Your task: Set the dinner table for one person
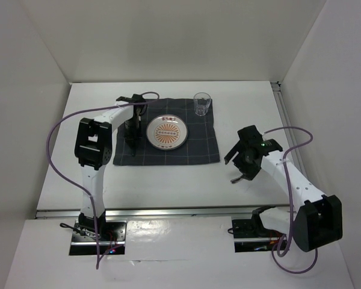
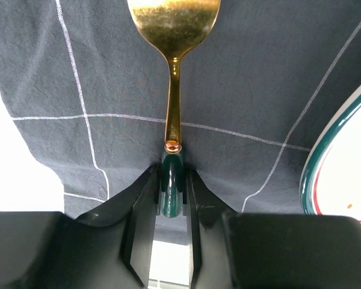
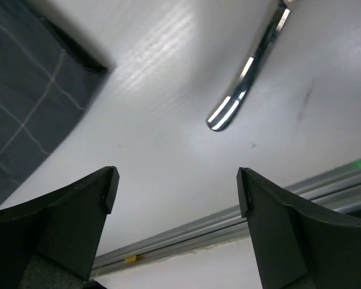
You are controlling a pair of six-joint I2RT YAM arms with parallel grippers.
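Left fingers (image 2: 143, 223) tight on gold spoon (image 2: 174, 36) over checked placemat (image 2: 246, 78)

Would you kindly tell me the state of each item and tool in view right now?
left tool: shut on the spoon
spoon: held by its handle over the placemat
right tool: open, empty
silver utensil: lying free on the dinner table
plate: empty, flat on the placemat
glass: upright on the placemat's far right corner
placemat: spread flat
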